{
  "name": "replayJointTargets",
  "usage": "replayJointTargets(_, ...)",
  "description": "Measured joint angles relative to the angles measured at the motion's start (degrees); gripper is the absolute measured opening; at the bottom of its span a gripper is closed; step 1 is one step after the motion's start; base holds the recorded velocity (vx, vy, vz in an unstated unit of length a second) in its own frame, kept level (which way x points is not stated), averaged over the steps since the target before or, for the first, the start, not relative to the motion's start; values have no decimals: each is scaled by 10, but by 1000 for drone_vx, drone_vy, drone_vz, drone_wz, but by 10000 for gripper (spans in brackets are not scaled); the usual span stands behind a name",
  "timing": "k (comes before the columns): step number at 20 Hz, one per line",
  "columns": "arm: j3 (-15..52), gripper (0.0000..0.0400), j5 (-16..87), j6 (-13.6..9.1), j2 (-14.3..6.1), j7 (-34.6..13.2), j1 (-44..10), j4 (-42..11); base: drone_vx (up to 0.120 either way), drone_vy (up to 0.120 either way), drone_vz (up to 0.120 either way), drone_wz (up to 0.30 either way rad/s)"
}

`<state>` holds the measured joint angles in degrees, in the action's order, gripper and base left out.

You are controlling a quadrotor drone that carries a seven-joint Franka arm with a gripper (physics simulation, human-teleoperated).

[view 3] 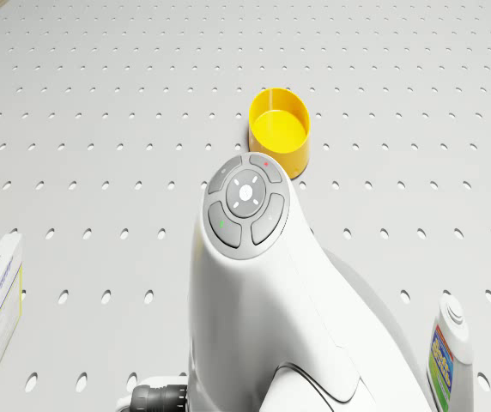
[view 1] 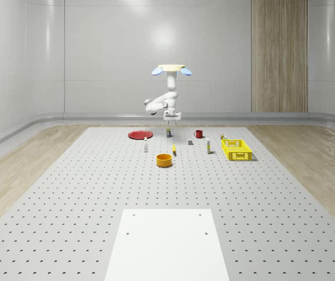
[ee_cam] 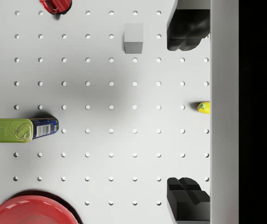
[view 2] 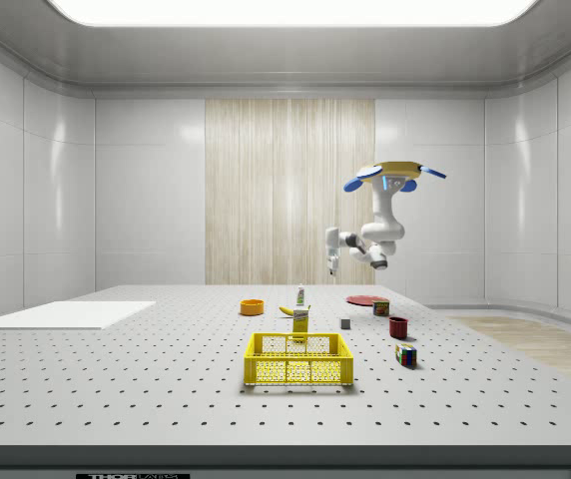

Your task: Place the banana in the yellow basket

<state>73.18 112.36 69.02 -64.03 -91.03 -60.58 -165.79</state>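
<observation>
Matt grey perforated desk [view 1: 68, 199], smooth. Glossy white plastic arm housing [view 3: 263, 309]. Glossy red plate [ee_cam: 28, 212]. Metal can [ee_cam: 24, 129], printed label. Yellow plastic lattice basket [view 2: 298, 359]. Glossy yellow bowl [view 3: 280, 129]. Matt black pincer fingers [ee_cam: 187, 30].

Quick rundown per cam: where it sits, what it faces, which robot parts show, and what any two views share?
Whole-scene view: off the robot, high, looking down the table; whole drone hovering, arm, hand.
Side view: off the robot at table height; drone over the far objects, yellow basket nearest.
Drone view: on the drone's body, forward and down; arm link above the yellow bowl.
Wrist view: along the hand; fingers open over the table, banana tip, can.
Shared: whole-scene and side views both show basket and drone.
</observation>
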Motion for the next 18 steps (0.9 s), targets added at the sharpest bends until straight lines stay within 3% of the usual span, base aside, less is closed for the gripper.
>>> replayJointTargets(4,4,400,-6,10,-12,-5,-5,1,0,70,-120,0)
replayJointTargets(8,8,400,-12,20,-24,-9,-10,2,120,0,-20,0)
replayJointTargets(18,17,400,-27,46,-51,-18,-19,4,120,0,-88,0)
